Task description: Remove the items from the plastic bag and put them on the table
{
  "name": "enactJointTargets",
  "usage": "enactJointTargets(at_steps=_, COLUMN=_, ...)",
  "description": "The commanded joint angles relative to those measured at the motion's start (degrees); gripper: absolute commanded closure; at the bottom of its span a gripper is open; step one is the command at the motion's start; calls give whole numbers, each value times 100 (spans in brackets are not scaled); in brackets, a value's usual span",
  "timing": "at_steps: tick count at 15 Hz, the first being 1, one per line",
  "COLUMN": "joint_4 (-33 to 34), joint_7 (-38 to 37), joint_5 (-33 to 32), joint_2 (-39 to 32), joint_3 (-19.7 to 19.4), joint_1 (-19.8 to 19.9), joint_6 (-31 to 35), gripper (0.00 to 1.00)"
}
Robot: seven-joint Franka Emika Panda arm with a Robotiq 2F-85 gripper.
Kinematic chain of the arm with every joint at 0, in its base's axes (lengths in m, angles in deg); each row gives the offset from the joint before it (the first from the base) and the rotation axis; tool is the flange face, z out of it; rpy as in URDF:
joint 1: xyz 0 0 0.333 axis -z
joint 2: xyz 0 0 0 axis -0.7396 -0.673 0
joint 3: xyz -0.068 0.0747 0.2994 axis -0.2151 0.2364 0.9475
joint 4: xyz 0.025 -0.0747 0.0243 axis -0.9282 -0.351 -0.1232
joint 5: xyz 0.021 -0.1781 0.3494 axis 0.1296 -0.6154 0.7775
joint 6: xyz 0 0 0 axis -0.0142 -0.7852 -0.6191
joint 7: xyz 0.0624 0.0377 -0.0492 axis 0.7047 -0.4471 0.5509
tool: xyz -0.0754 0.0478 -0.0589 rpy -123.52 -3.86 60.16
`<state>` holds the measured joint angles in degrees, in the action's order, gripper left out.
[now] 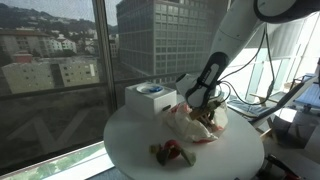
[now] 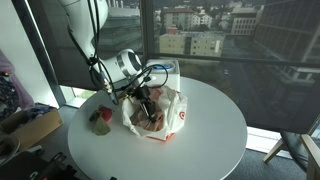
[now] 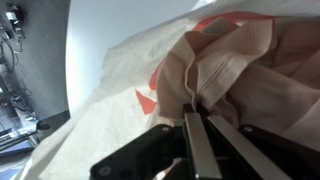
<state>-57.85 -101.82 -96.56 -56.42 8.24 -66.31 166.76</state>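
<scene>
A white plastic bag (image 1: 188, 130) with red print lies crumpled on the round white table (image 1: 140, 150), and it shows in both exterior views (image 2: 168, 120). My gripper (image 2: 148, 96) reaches into the bag's open mouth from above (image 1: 203, 108). In the wrist view the two fingers (image 3: 195, 110) are pressed together, pinching a fold of a soft beige item (image 3: 245, 55) inside the bag (image 3: 110, 85). A red and green item (image 1: 172, 152) lies on the table beside the bag (image 2: 100, 119).
A white box with a blue top (image 1: 150, 97) stands at the table's edge next to the window. A chair or shelf with clutter (image 2: 25, 128) stands beside the table (image 2: 210, 140). Cables and equipment (image 1: 290, 100) are behind the arm.
</scene>
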Motion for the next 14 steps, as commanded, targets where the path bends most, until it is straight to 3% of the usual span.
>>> enactJointTargets(at_steps=1, joint_4=305, joint_7=333, joint_5=-7, joint_2=487, joint_3=11, joint_1=-209, joint_6=-1426, gripper=97)
enactJointTargets(at_steps=3, joint_4=661, joint_7=432, joint_5=-189, joint_2=618, joint_3=194, joint_1=-161, joint_6=-2370, gripper=97)
enactJointTargets(at_steps=4, joint_4=801, joint_7=528, joint_5=-192, joint_2=636, joint_3=34, joint_1=-372, joint_6=-2724, gripper=97)
enactJointTargets(at_steps=5, joint_4=983, joint_7=455, joint_5=-431, joint_2=699, joint_3=344, joint_1=-153, joint_6=-3172, gripper=97)
enactJointTargets(at_steps=8, joint_4=1403, joint_7=499, joint_5=-925, joint_2=816, joint_3=583, joint_1=-160, joint_6=-4152, gripper=97)
enactJointTargets(at_steps=14, joint_4=2324, joint_7=543, joint_5=-2273, joint_2=1085, joint_3=1188, joint_1=-258, joint_6=-5210, gripper=97)
